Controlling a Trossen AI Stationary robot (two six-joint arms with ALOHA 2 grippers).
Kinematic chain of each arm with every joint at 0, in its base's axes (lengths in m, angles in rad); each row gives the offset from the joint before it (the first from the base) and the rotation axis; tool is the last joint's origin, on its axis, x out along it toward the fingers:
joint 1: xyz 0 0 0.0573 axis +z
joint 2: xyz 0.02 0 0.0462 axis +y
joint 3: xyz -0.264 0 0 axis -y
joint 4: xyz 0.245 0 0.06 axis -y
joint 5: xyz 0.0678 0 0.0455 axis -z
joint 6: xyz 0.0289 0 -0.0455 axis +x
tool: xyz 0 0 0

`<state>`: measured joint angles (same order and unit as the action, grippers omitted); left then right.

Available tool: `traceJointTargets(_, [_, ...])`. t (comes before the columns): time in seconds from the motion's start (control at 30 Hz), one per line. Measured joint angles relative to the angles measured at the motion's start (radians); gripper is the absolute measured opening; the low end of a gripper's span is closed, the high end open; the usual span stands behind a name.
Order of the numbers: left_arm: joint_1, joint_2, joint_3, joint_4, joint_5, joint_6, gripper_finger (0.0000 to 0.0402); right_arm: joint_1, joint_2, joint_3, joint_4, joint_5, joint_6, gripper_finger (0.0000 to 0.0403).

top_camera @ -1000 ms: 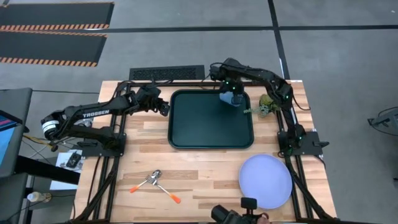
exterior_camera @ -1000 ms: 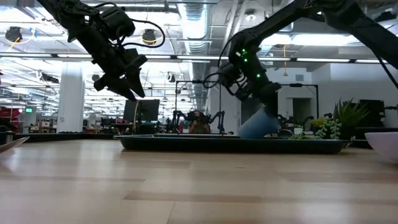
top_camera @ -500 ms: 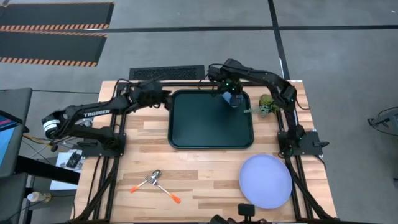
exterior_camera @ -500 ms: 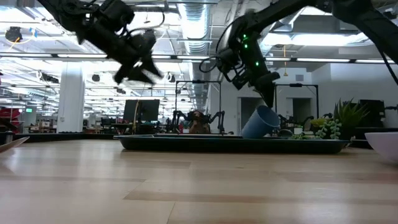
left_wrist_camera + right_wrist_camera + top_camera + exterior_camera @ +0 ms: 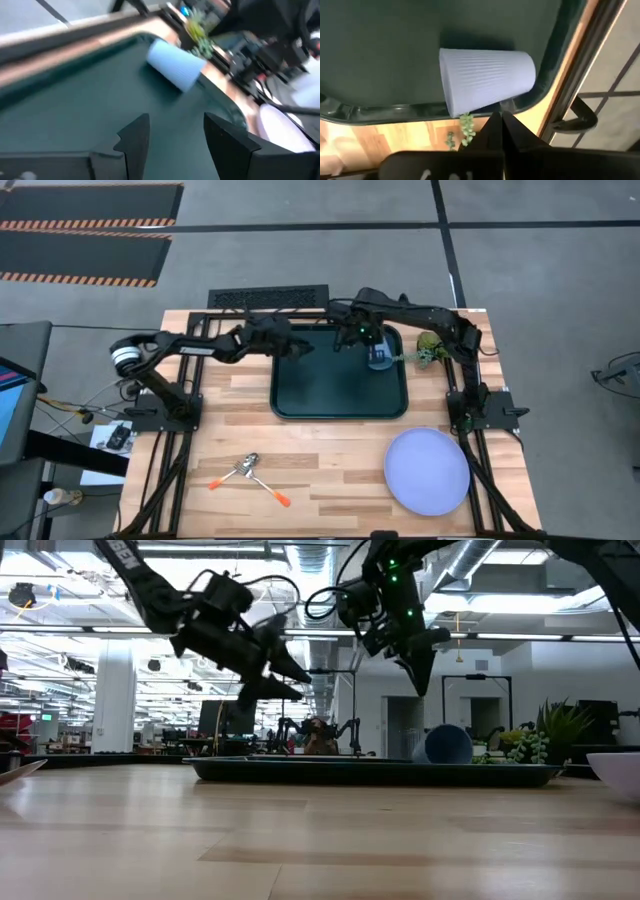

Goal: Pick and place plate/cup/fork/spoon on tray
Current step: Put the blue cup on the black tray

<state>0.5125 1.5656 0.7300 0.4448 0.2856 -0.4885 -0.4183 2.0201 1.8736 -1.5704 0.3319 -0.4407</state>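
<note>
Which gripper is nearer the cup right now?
Right. The right gripper is raised just beside the cup, which lies tipped over in the tray. The left gripper hovers over the tray's far left part, farther off.

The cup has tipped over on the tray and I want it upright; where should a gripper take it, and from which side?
The cup lies on its side in the tray's far right corner. Probably best: come from above, fingers across the ribbed wall mid-length; the rim crowds it.
</note>
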Motion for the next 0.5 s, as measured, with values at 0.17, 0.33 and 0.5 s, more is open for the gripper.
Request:
traceJointTargets(0.17, [-0.018, 0.038, 0.043, 0.001, 0.086, -0.006, 0.0174, -0.036, -0.011, -0.008, 0.010, -0.306, 0.177, 0.0042])
traceJointTargets(0.33, [-0.027, 0.007, 0.059, 0.000, 0.096, 0.006, 0.0174, -0.069, -0.225, -0.220, 0.233, -0.415, 0.292, 0.0085])
traceJointTargets(0.5, [-0.026, -0.023, 0.060, -0.005, 0.093, 0.016, 0.0174, -0.064, -0.520, -0.553, 0.435, -0.282, 0.381, 0.0090])
